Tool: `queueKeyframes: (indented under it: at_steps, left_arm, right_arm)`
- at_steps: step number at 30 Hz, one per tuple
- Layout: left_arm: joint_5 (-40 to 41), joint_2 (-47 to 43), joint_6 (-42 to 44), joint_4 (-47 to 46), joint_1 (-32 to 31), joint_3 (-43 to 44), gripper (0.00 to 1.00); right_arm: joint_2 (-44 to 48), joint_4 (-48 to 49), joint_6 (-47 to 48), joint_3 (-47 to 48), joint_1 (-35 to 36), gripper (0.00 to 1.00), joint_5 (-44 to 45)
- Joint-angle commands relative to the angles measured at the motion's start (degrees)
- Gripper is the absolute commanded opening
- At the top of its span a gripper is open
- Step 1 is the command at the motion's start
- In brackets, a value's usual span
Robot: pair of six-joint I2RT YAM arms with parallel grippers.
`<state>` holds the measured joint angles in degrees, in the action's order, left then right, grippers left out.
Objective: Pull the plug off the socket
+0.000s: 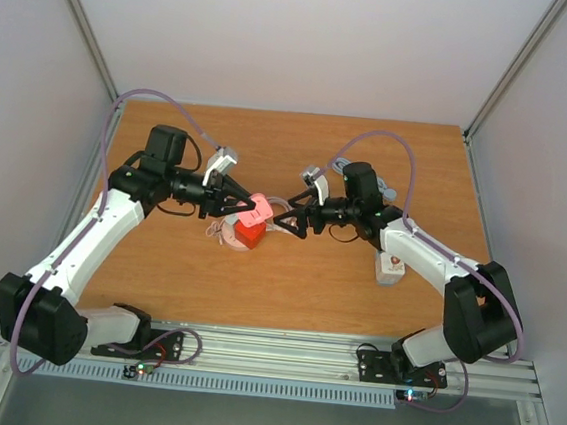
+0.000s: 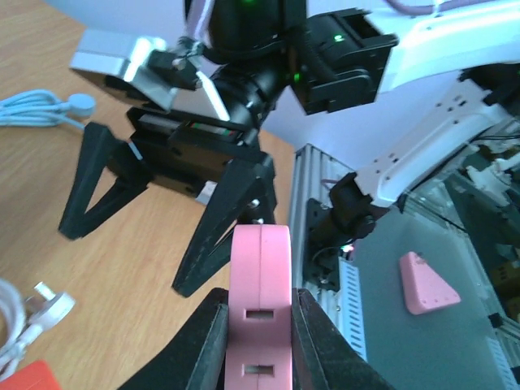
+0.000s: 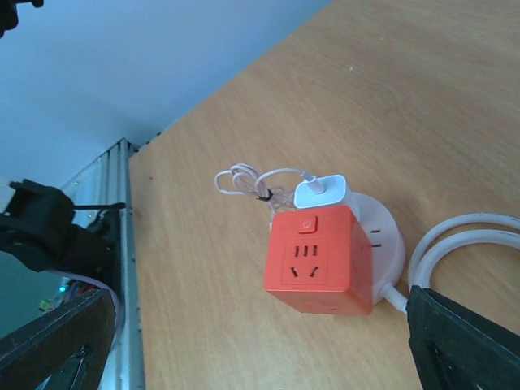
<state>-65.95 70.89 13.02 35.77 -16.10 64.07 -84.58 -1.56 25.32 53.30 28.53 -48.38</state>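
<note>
Plug (image 2: 260,305) looks clear of the orange socket (image 3: 317,260) to me: left gripper (image 2: 260,345) pinches it aloft, right gripper (image 1: 293,218) gapes empty.

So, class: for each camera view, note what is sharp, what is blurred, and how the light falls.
Top external: even light, faint shadows. Left wrist: pink plug looms large against the lens. Right wrist: orange cube socket sharp, pincer fingers dark and blurred.

Your left gripper (image 1: 247,207) is clamped tight on the plug (image 2: 260,268), arm stretched forward and inward. Facing it, just beyond its tips, your right gripper (image 1: 295,220) hangs with jaws spread wide.
</note>
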Motion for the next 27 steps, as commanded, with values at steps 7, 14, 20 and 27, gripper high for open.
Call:
queueKeyframes:
  at_steps: [7,14,20,27]
  left_arm:
    - [-9.49,-0.89,-14.03,-16.29,0.14,-3.86,0.01]
    - [-10.36,-0.79,-18.11,-19.54,0.14,-5.07,0.01]
    - [-9.10,-0.34,-19.85,-21.52,0.27,-5.70,0.01]
    - [-8.09,0.20,-20.56,-22.79,0.21,-7.41,0.01]
  right_arm:
    - [2.11,3.06,-8.40,3.54,0.25,0.99,-7.55]
    - [2.65,3.29,-7.92,3.71,2.49,0.98,-7.51]
    - [4.13,3.43,-7.22,2.89,2.84,0.99,-9.38]
    - [5.06,3.06,-7.08,2.59,2.93,0.99,-10.09]
